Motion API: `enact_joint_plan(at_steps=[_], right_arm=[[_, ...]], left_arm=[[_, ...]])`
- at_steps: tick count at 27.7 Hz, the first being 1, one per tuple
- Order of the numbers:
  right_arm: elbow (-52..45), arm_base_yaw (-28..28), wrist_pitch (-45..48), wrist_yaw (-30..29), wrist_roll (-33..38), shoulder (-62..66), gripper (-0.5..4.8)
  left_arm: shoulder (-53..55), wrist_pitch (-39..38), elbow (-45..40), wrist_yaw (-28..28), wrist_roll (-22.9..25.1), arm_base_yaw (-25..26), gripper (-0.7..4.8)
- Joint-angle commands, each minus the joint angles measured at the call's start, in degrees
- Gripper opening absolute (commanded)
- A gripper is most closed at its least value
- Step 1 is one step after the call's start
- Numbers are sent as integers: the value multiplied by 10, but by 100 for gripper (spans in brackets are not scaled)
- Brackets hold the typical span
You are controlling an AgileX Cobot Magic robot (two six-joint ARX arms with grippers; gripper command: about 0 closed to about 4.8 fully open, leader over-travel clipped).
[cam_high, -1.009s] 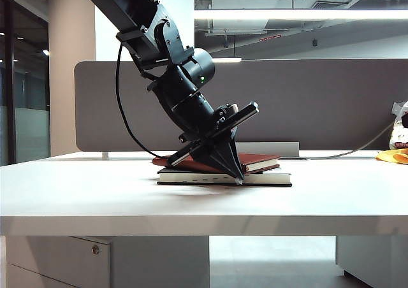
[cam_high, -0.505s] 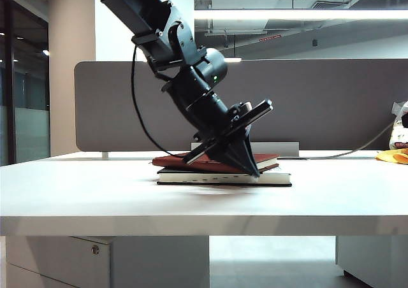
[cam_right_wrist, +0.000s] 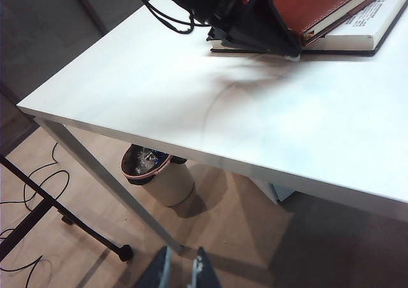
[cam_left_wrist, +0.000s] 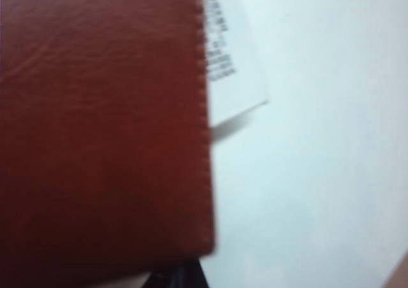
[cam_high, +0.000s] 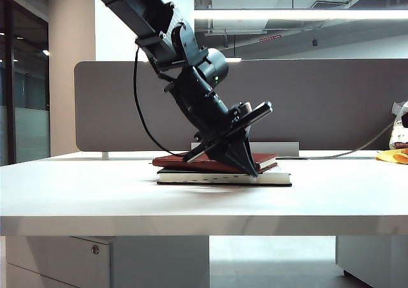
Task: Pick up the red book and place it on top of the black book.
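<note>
The red book [cam_high: 172, 162] lies flat on top of the black book [cam_high: 274, 178] in the middle of the white table [cam_high: 95, 192]. My left gripper [cam_high: 254, 171] slants down over them, shut to a point, with nothing between its fingers. Its tip rests at the red book's right-hand end, just above the black book. The left wrist view is blurred: the red book's cover [cam_left_wrist: 102, 129] fills its left half, with the black book's pale printed edge [cam_left_wrist: 223, 52] beyond and the dark fingertips [cam_left_wrist: 182, 278] at the cover's edge. My right gripper [cam_right_wrist: 180, 272] hangs off the table over the floor, its fingers slightly apart and empty.
A grey partition [cam_high: 319, 103] stands behind the table. A yellow object [cam_high: 392, 155] and a cable lie at the far right. Below the table's near edge stand a waste bin [cam_right_wrist: 153, 173] and a black stand's legs [cam_right_wrist: 64, 218].
My left gripper has slid a little to the right along the books, near the red book's right end. The books have stayed in place.
</note>
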Motion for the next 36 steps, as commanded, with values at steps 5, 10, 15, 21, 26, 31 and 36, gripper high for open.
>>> enact_joint_plan(at_steps=[5, 10, 15, 21, 26, 31, 36], right_arm=[[3, 0, 0, -2, 2, 0, 53], [3, 0, -1, -2, 2, 0, 53], [3, 0, 0, -2, 2, 0, 53], [3, 0, -1, -3, 2, 0, 53], [3, 0, -1, -2, 2, 0, 53], [3, 0, -1, -2, 2, 0, 53], [3, 0, -1, -2, 2, 0, 53]], left_arm=[[12, 14, 8, 0, 1, -2, -6], [14, 9, 37, 1, 3, -2, -6], [34, -15, 92, 3, 2, -2, -6], [64, -52, 148, 4, 3, -3, -6], [66, -67, 148, 3, 19, -3, -6], [66, -96, 148, 3, 27, -3, -6], [60, -101, 152, 2, 37, -6, -6]])
